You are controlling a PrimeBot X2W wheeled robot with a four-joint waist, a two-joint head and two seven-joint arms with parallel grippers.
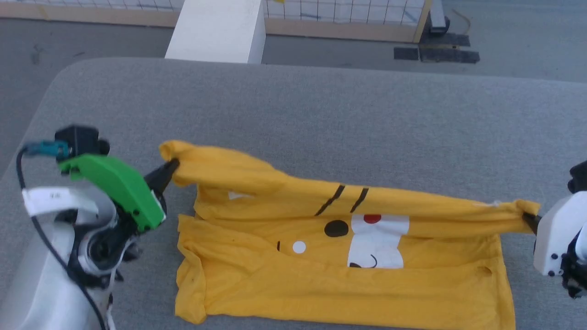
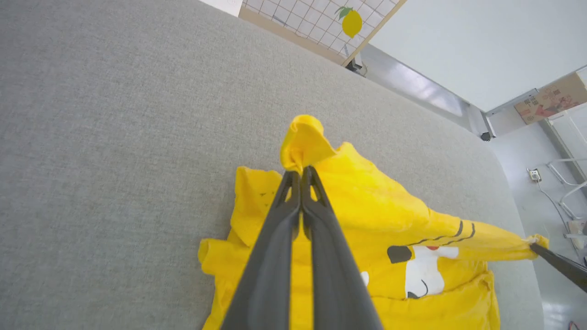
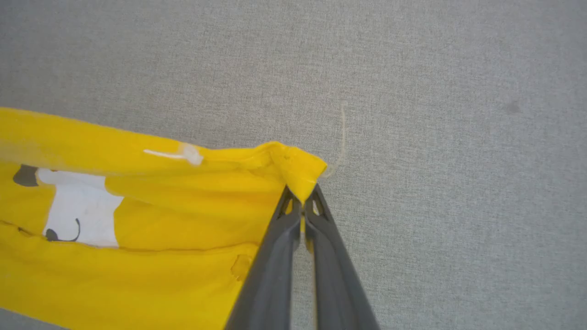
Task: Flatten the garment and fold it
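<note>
Grey worktop (image 1: 321, 105) carries a yellow T-shirt (image 1: 321, 284), one edge stretched between the left gripper (image 1: 173, 165) and right gripper (image 1: 527, 218), both clenched on its corners.

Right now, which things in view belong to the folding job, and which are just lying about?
In the job: yellow garment, left gripper, right gripper (each shut on a garment end), grey table.
Lying about: white pillar, grid panel, black floor mats, cardboard box.
</note>
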